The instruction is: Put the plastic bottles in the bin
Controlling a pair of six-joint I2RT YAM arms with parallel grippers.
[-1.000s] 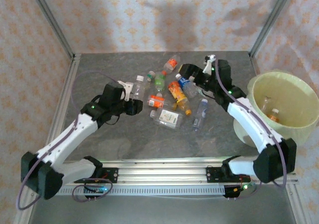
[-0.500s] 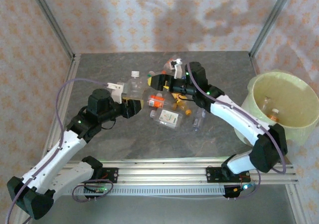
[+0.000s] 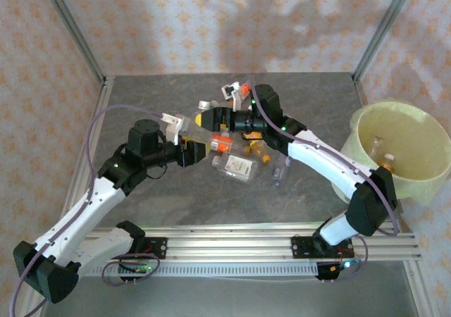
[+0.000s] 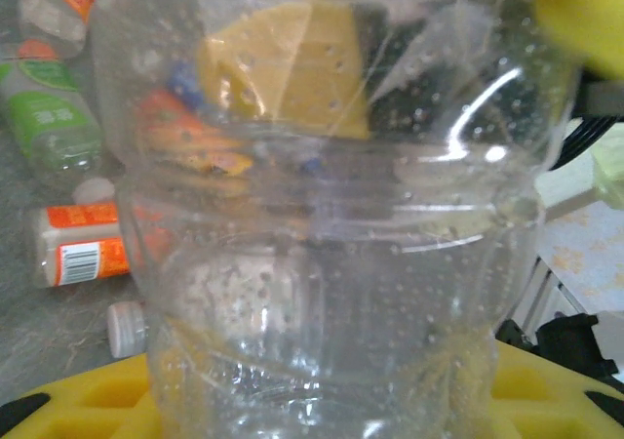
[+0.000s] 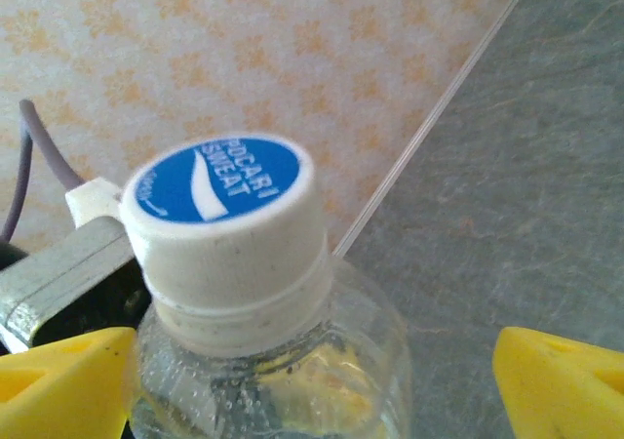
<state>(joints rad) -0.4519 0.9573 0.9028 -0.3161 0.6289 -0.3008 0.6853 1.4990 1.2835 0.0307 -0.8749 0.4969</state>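
My left gripper [image 3: 186, 145] is shut on a clear plastic bottle [image 3: 190, 129] and holds it up off the table; its wet ribbed body [image 4: 331, 263] sits right in front of the left wrist camera. The bottle's white cap with a blue top [image 5: 219, 224] rises between the yellow fingertips [image 5: 68, 385] of my right gripper [image 3: 206, 118], which stands open around the neck. Several more plastic bottles [image 3: 238, 165] lie in a pile mid-table. The pale yellow-green bin [image 3: 366, 130] stands at the right edge with bottles [image 3: 386, 163] inside.
Beside the held bottle lie a green-labelled bottle [image 4: 54, 132], an orange-labelled one [image 4: 83, 249] and a white-capped one. The metal frame posts [image 3: 70, 28] and patterned walls close in the grey table [image 3: 162, 197].
The right arm has swung left from over the right side of the pile to the bottle's cap. The left gripper has carried the bottle slightly right and up.
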